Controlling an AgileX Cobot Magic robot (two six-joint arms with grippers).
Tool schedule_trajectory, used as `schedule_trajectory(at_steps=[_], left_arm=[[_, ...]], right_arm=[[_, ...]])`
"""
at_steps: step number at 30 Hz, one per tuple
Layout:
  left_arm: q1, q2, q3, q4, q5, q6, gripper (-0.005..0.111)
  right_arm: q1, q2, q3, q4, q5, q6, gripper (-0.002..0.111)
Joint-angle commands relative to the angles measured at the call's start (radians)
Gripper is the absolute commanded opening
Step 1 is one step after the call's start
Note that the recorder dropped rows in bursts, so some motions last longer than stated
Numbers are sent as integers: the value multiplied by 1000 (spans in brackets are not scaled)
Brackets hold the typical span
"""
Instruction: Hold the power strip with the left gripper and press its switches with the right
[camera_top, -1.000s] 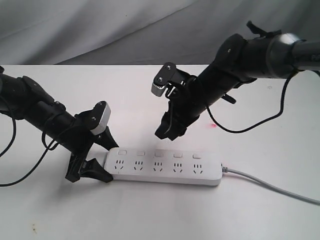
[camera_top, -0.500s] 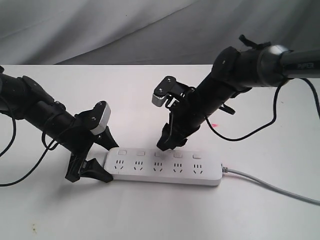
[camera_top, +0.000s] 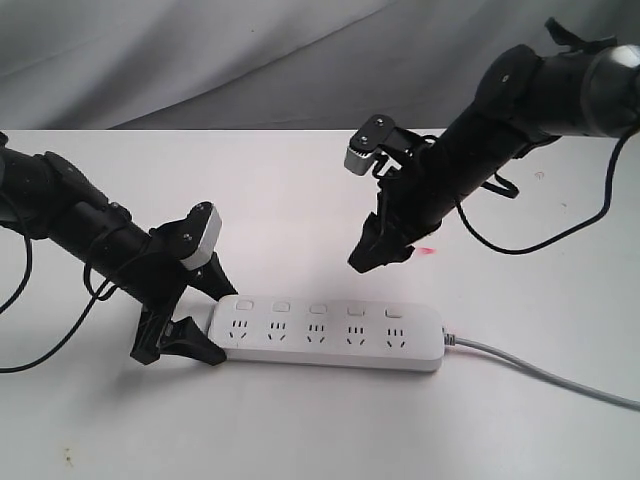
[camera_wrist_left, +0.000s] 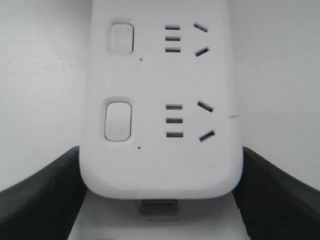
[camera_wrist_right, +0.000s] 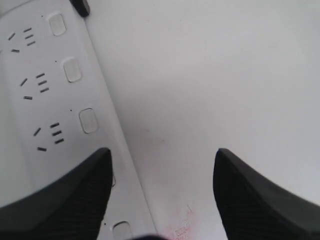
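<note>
Hovering right claw (camera_top: 375, 250) open above the desk (camera_top: 300, 430), clear of switches (camera_top: 318, 308) | left claw (camera_top: 208, 320) clamps power strip (camera_top: 330, 335) end, flat on desk | risk: spread jaws miss or press two.

I can't read any words, names or numbers here. The power strip (camera_top: 330, 345) is plain white, and its switches (camera_top: 318, 309) have no marks on them that I can make out. There is one tiny grey mark (camera_top: 540, 177) far off on the table (camera_top: 300, 190), but it is too small for me to read.
</note>
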Motion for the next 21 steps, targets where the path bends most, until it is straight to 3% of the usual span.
schedule_trajectory(at_steps=[1,10,14,21], left_arm=[[-3,4,-3,-6,13,-7,47],[-3,4,-3,-6,13,-7,47],[-3,4,-3,-6,13,-7,47],[-3,4,-3,-6,13,-7,47]], right_arm=[[-11,-5,2,48,2,-2,55],[-9,5,2,194,-53,-4,55],[-7,5,2,183,55,-135,55],[-16,3,30,172,30,-182,55]])
